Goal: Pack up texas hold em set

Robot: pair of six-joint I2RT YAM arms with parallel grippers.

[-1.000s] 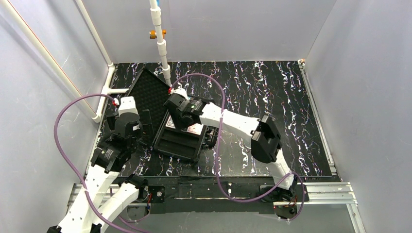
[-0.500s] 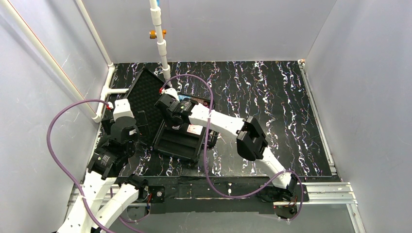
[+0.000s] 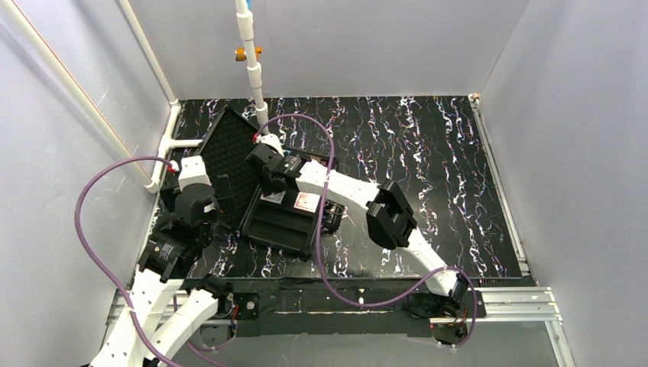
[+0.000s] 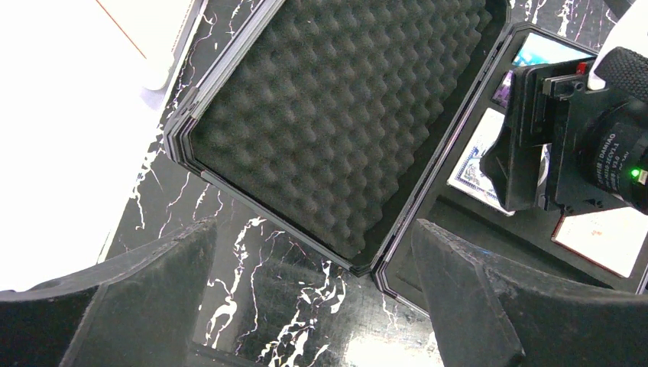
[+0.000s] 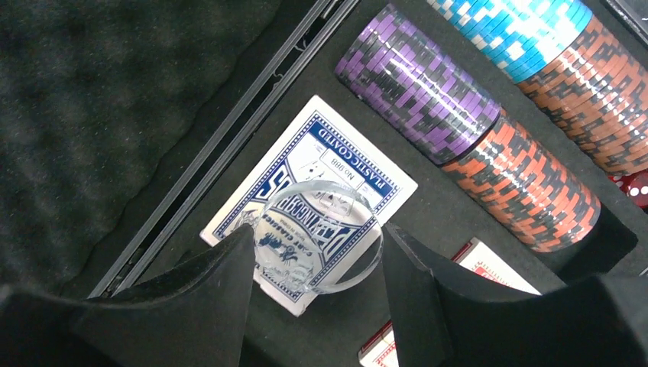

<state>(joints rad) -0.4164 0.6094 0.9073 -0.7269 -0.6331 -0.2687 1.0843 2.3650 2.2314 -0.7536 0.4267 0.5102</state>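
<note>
Where the clear disc hangs: pinched flat between the fingers of the right gripper, directly over the blue card deck in the tray of the open case.
Relation for the next move: judged a set-down. The tray floor lies straight below the gripper, so the travel looks to be downward, though no free pocket for the disc can be made out.
Axis: the disc is round and has none. The deck under it runs from lower left to upper right of the right wrist view.
Nearer arm: the right one, over the tray. The left gripper, spread wide and holding nothing, hangs off the lid's near corner.
Look of the set: black case at centre left of the worktop, its egg-crate foam lid laid open to the left. Purple chips, orange chips and teal chips lie in rows at upper right, and a red deck shows at the lower edge.
</note>
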